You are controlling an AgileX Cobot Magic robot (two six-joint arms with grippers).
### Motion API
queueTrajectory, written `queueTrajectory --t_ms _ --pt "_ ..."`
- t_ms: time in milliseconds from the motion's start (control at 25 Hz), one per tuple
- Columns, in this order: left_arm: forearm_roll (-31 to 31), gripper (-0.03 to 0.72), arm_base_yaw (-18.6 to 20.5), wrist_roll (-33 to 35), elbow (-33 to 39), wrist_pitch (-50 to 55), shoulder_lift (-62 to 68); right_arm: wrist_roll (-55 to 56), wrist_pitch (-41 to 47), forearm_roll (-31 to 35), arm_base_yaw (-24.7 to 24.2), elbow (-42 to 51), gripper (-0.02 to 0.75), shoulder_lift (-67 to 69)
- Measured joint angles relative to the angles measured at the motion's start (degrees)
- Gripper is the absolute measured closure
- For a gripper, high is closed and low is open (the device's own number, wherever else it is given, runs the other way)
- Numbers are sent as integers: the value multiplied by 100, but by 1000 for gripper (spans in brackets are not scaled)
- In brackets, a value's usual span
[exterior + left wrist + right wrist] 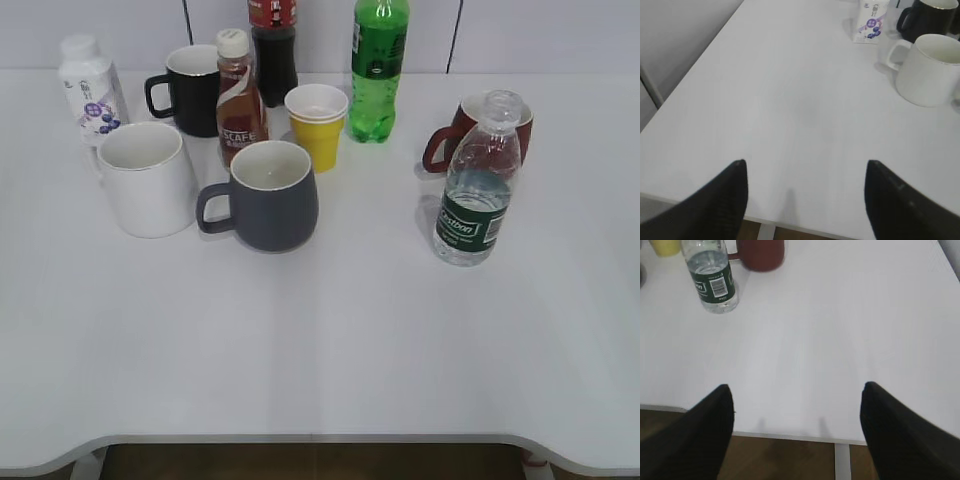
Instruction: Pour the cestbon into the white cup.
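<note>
Right now both grippers, left [805, 192] and right [796, 427], are spread wide, holding nothing. The cestbon [478, 185] stands capless on the right, well apart from the white cup [147, 178]. A clumsy grab could probably tip it and spill water.

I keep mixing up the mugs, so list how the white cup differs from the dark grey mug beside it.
The white cup is white with nearly straight, slightly tapered walls; the dark grey mug is dark outside, pale inside, and rounder at the belly. The white cup stands further left, its handle barely visible on its left side in the exterior view; the dark grey mug's handle shows fully, pointing left toward the white cup. Both stand upright and look empty.
</note>
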Motion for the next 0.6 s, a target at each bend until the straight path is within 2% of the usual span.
queueTrajectory --t_ms 400,600 --pt "-5 139 0 0 7 6 0 0 0 6 -18 0 144 -9" --pt "-10 139 0 0 7 6 0 0 0 10 -262 0 144 -9"
